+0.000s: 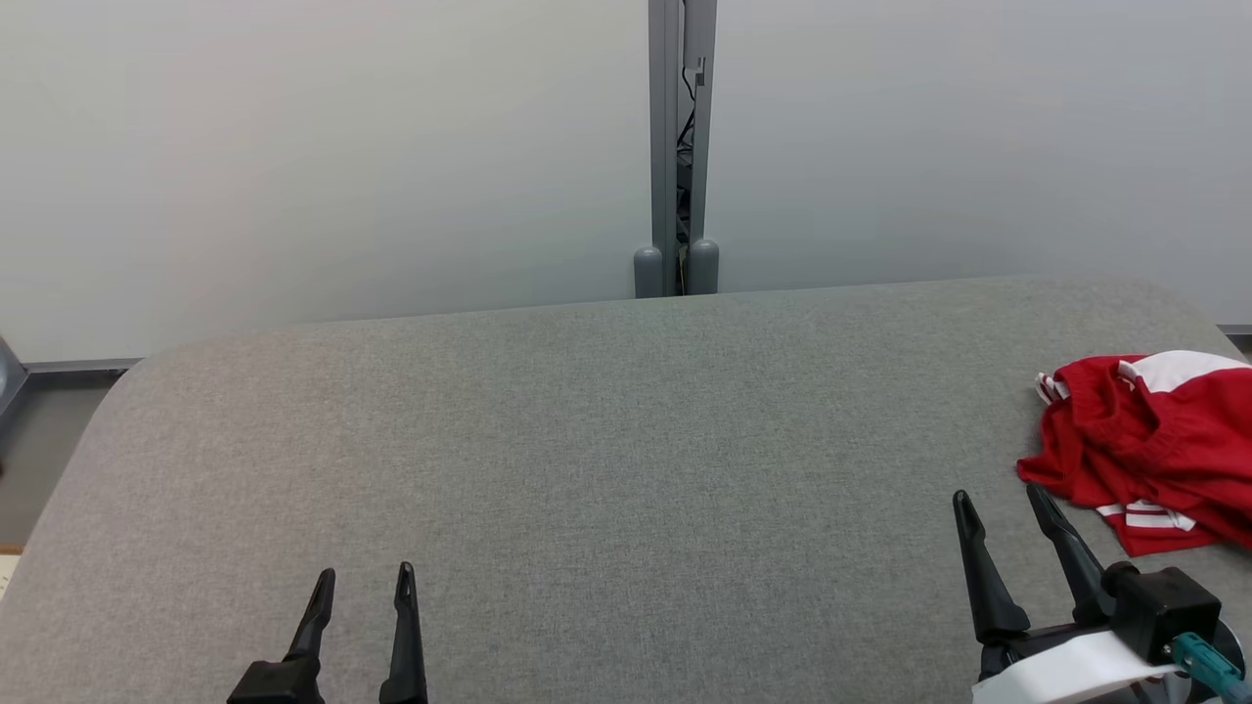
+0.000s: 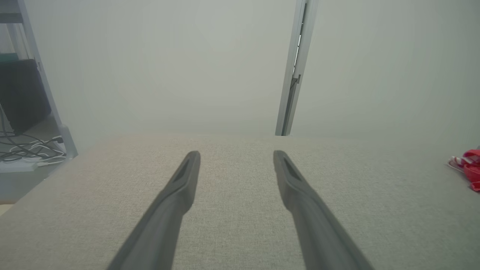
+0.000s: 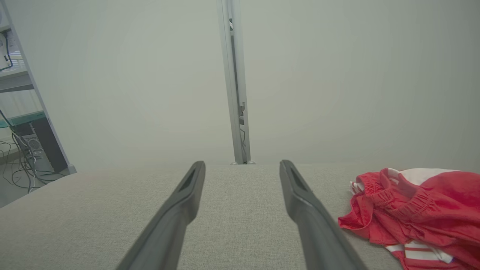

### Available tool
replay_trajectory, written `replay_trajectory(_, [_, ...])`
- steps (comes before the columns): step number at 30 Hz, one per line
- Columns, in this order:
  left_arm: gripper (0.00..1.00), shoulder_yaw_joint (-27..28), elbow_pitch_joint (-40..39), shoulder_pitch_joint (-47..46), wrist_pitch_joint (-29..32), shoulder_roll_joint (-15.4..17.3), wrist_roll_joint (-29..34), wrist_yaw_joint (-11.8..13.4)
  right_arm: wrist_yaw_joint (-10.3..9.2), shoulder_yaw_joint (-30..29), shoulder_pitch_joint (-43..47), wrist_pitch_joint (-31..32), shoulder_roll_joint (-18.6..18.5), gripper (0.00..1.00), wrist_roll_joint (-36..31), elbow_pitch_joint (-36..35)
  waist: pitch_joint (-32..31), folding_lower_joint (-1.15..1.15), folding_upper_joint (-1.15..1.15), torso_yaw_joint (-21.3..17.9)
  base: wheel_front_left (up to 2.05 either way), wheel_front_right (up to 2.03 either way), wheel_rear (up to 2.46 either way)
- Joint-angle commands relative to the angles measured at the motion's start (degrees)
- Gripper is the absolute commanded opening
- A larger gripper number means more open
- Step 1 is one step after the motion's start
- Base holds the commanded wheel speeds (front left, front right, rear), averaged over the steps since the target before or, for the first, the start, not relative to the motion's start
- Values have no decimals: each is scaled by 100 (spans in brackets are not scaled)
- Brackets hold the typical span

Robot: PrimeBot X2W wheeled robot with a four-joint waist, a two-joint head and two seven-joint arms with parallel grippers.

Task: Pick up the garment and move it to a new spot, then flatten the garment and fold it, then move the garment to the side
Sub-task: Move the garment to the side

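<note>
I had two grippers over one table (image 1: 587, 440), and one garment (image 1: 1144, 440) lay on it. The garment was red with white panels and stripes and a gathered elastic waistband. It sat crumpled in a heap at the table's right edge, partly cut off by the border of the head view.

My right gripper (image 1: 998, 490) hung at the near right with its two dark fingers spread apart, holding nothing. Its tips were near the garment, just left of the heap and apart from it. In the right wrist view, bare grey cloth was all that lay between my right-hand finger and the red fabric. A white band and one teal plug (image 1: 1198, 662) showed at that wrist.

My left gripper (image 1: 366, 569) hung at the near left, its two fingers also spread wide and empty, well apart from the garment. From the left wrist view, a red sliver of the garment showed at the far right.

The table was covered in grey cloth and had rounded far corners. Behind it stood two pale wall panels with one grey post (image 1: 682, 147) between them. The post ended in two rounded feet and had a cable in its gap. Past the table's left side were a shelf frame (image 2: 45, 93), a dark box (image 2: 22, 93) and a tangle of cables (image 2: 30, 150) on the floor.
</note>
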Motion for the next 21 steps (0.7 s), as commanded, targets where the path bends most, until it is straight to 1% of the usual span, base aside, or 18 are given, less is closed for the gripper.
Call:
replay_trajectory(1, [100,-1,-31,-16,-19,23,7,39,-1,22,-43,3,3,100,-54,-29,17,0,0,4,0,0,0])
replay_trajectory(21, [100,-84,-93,-112,-19,23,71,120,-1,78,-92,3,-15,100,-327,122,76,0,0,35,0,0,0])
